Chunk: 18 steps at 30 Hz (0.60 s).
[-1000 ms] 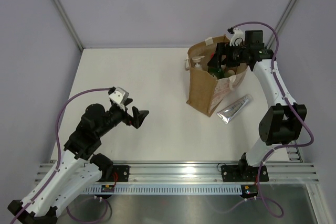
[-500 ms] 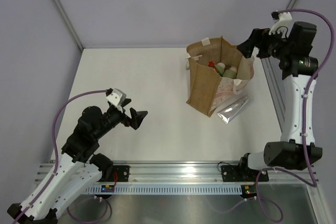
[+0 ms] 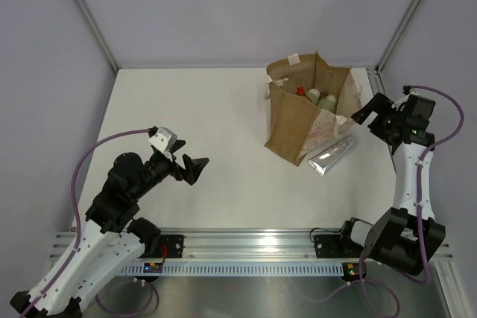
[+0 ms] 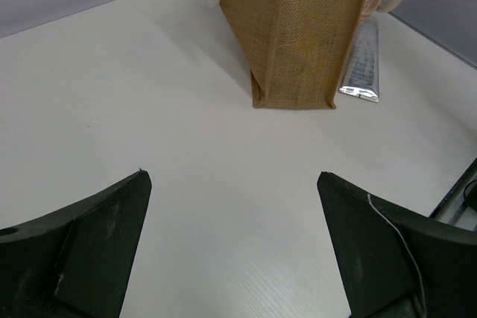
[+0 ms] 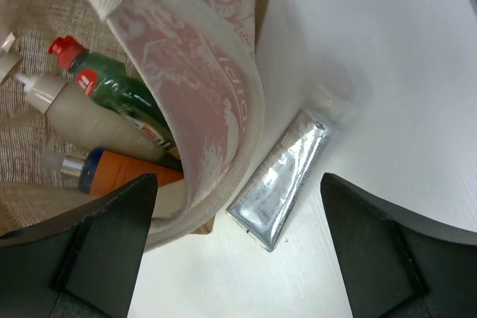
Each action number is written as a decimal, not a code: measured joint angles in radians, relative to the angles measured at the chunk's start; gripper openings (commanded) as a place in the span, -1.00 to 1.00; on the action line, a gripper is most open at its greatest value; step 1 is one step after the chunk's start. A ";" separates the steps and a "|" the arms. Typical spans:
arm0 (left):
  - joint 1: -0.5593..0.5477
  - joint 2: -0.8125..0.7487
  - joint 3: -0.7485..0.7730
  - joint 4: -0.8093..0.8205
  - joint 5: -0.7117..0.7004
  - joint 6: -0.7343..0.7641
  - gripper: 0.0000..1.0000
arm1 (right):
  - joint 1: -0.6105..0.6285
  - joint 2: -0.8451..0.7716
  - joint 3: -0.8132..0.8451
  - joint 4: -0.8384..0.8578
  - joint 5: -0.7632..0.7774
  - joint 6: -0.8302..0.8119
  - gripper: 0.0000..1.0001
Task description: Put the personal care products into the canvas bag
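Note:
The canvas bag (image 3: 294,128) stands upright at the table's back right, pink printed side (image 5: 195,87) towards my right arm. Inside it lie a dark green bottle with a red cap (image 5: 113,83), a beige bottle (image 5: 78,113) and a small orange item (image 5: 127,170); a white cap (image 3: 314,95) also shows from above. A silver tube (image 3: 333,154) lies flat on the table against the bag's right side, and it shows in the left wrist view too (image 4: 364,65). My right gripper (image 3: 367,112) hangs open above the tube and the bag's rim, holding nothing. My left gripper (image 3: 195,169) is open and empty, far to the bag's left.
A metal frame post (image 3: 406,24) and the side wall stand close behind my right arm. The white table (image 3: 209,109) stretches between my left gripper and the bag. A rail (image 3: 253,242) runs along the near edge.
My right arm has lifted out of the bag's mouth and swung back to the bag's right side, lower, jaws open; the green bottle stays in the bag. The left arm has barely moved.

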 measured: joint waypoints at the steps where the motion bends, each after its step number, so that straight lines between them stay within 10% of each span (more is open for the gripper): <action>1: 0.000 0.000 0.000 0.000 0.000 0.000 0.98 | -0.013 0.016 -0.008 0.009 -0.005 0.018 0.96; 10: 0.000 0.000 0.000 0.000 0.001 0.000 0.98 | -0.068 0.212 -0.054 0.146 -0.121 0.075 0.89; 18: 0.000 0.000 0.000 0.000 0.003 0.000 0.98 | -0.124 0.046 -0.121 0.211 -0.414 -0.015 0.99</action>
